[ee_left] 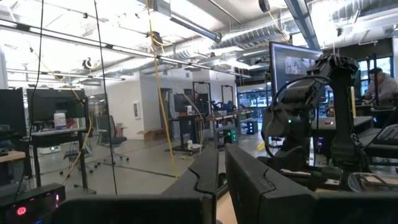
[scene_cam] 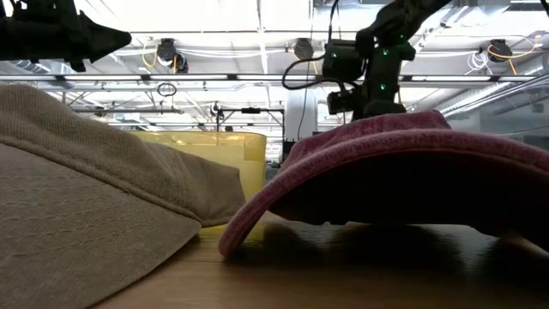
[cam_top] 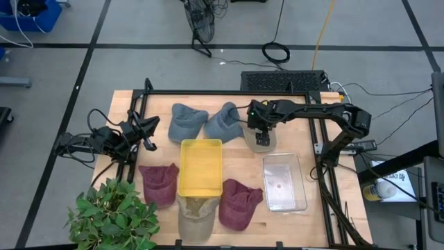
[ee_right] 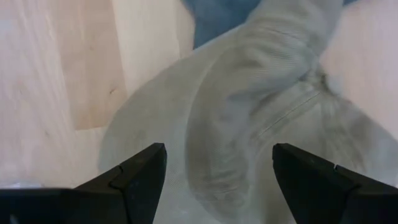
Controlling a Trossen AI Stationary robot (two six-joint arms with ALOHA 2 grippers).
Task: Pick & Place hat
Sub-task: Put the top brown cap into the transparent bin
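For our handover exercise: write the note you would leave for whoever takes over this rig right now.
Right tool: open, poised directly above the pale grey hat at the table's back, between the blue-grey hats and the clear bin; nothing gripped.
Left tool: parked at the left edge, fingers close together, empty.
Yellow bin: centre. Two maroon caps and a tan cap lie near the front.
Done: no hat visibly in either bin.
Left: close on the grey hat, lift and place it.

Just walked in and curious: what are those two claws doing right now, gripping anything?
Left gripper: shut, holding nothing, parked at the table's left edge.
Right gripper: open, hovering over the pale grey fabric cap, not gripping it.
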